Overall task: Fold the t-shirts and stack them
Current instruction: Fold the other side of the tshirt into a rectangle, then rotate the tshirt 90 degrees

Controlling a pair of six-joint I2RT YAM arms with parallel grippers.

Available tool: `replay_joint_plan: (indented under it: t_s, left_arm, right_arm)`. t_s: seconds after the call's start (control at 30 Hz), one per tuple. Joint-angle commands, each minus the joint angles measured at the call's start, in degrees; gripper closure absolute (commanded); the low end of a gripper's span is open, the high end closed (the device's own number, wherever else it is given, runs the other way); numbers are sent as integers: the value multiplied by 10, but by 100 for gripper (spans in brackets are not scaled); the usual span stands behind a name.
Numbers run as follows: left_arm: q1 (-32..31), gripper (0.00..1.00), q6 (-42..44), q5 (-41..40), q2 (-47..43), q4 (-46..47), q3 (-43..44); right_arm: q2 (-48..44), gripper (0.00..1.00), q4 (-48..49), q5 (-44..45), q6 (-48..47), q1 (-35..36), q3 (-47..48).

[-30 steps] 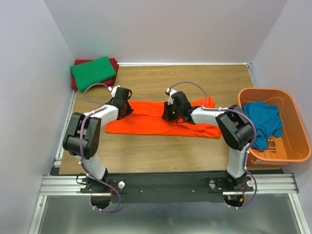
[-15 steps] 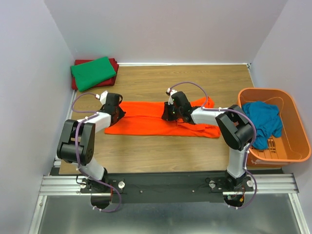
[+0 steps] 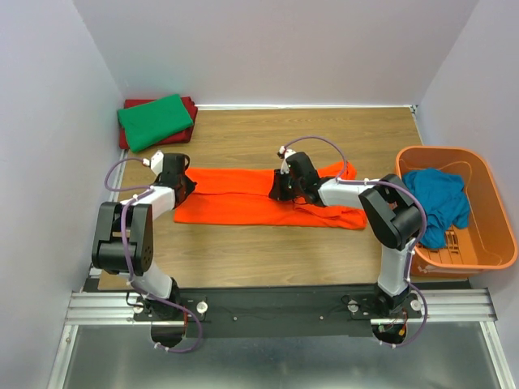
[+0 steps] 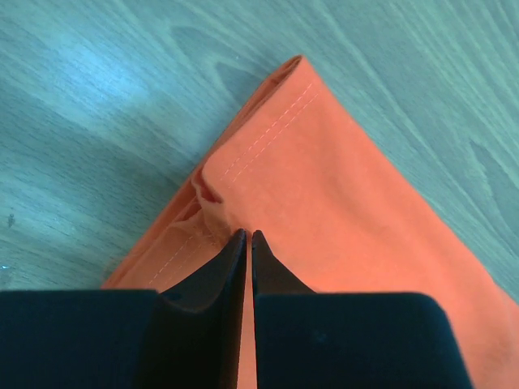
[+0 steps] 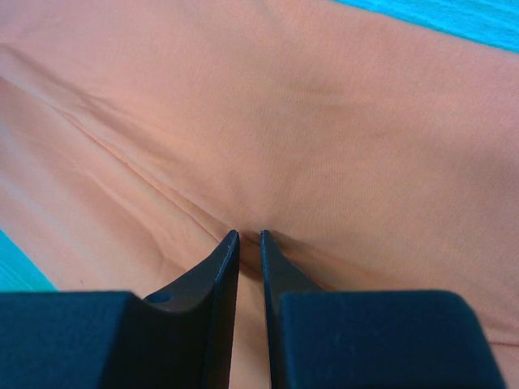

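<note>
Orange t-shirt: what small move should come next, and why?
Probably slide the left gripper slightly further left, away from the right gripper. The orange t-shirt lies as a long flat strip on the table; the left gripper looks shut and empty near its hemmed left corner, the right pinches its middle, where creases gather, so the left end seems to be getting smoothed flat.

Even bright light; wrist views seemingly tinted.
</note>
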Motion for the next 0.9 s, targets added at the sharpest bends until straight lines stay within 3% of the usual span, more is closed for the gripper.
replay_joint_plan:
  t_s: [0.0, 0.3, 0.4, 0.53, 0.6, 0.67, 0.73, 0.87]
  left_arm:
    - [5, 86, -18, -19, 15, 4, -17]
    - [20, 85, -10, 0, -8, 14, -22]
    - [19, 81, 14, 7, -46, 9, -4]
    - [6, 72, 56, -10, -101, -24, 34]
    - [-1, 72, 71, -5, -125, -33, 41]
    - [-29, 72, 88, -4, -140, -46, 46]
    - [-86, 72, 102, -20, -143, -52, 48]
    - [-175, 74, 108, -50, -125, -61, 44]
  right_arm:
    - [0, 77, -11, -3, 6, -6, -17]
    - [-11, 74, -12, -19, 20, -11, -7]
    - [-46, 61, -35, 8, 35, -12, 8]
    - [-107, 32, -81, 67, 60, -16, 22]
    - [-141, 23, -123, 124, 87, -21, 19]
    - [-167, 20, -168, 171, 124, -30, 14]
    - [-181, 3, -197, 193, 158, -42, 0]
    - [-219, 0, -254, 248, 255, -54, -45]
